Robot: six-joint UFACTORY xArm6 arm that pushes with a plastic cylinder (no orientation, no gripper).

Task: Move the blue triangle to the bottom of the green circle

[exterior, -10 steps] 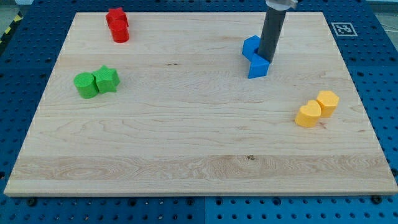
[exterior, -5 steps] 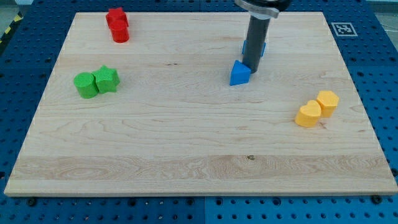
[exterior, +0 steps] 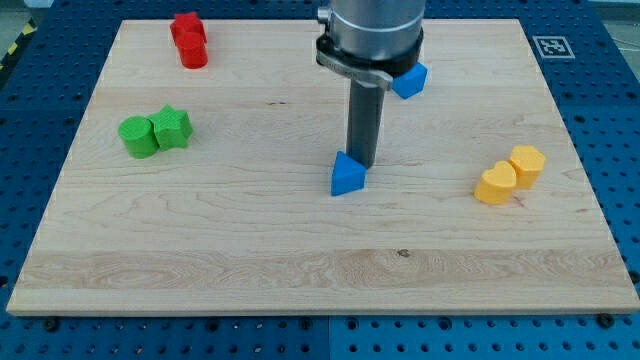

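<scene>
The blue triangle lies near the middle of the wooden board. My tip touches its upper right side. The green circle sits at the view's left, touching a green star-shaped block on its right. The triangle is far to the right of the green circle and a little lower in the view. The rod rises from the tip to the arm at the view's top.
Another blue block lies at the top, partly hidden behind the arm. Two red blocks sit at the top left. A yellow heart and a yellow hexagon sit at the right.
My tip has pushed the blue triangle down and to the left, away from the other blue block, which stayed near the top.
</scene>
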